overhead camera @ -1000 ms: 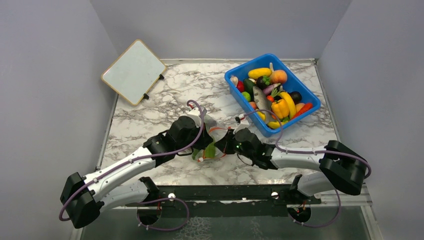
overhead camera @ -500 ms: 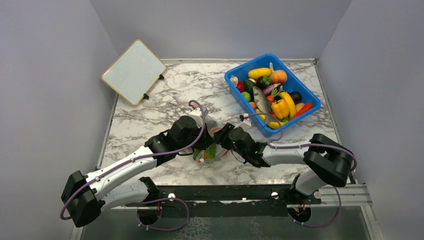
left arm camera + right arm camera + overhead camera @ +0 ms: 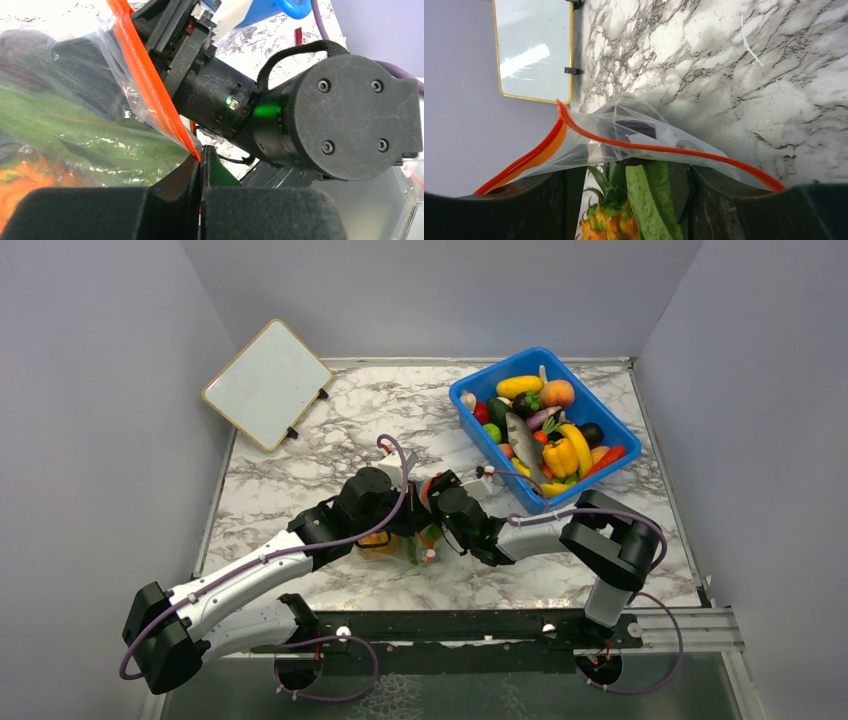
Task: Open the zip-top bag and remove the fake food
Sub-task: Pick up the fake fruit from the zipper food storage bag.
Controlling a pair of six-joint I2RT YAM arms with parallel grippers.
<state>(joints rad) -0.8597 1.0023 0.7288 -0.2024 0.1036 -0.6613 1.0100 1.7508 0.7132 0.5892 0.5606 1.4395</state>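
White marble veined with grey makes up the table (image 3: 724,60), smooth and glossy. At its far left a flat whiteboard (image 3: 531,50) in a thin wooden frame leans against the matte grey wall. A blue plastic bin (image 3: 590,480) stands at the far right, heaped with bright toy produce.

Both arms meet at mid-table over the zip-top bag (image 3: 634,120), a clear, crinkled film that catches the light in creases. Its thin red-orange zip strip (image 3: 664,149) curves into an open loop at the mouth.

The left gripper (image 3: 200,165) has its dark, felt-like fingers (image 3: 175,190) pressed together, pinching one end of the strip. Beside it lies the right arm (image 3: 340,100), a scuffed black cylinder with a green light.

The right gripper (image 3: 626,172) reaches at the bag's mouth with its jaws spread. Between them sits the fake food (image 3: 624,210): a long, flat green leaf (image 3: 649,200) and a knobbly orange pineapple (image 3: 606,225) with a spiky green crown. Whether the jaws press on these pieces cannot be told.

The food lies inside the plastic, under the strip.
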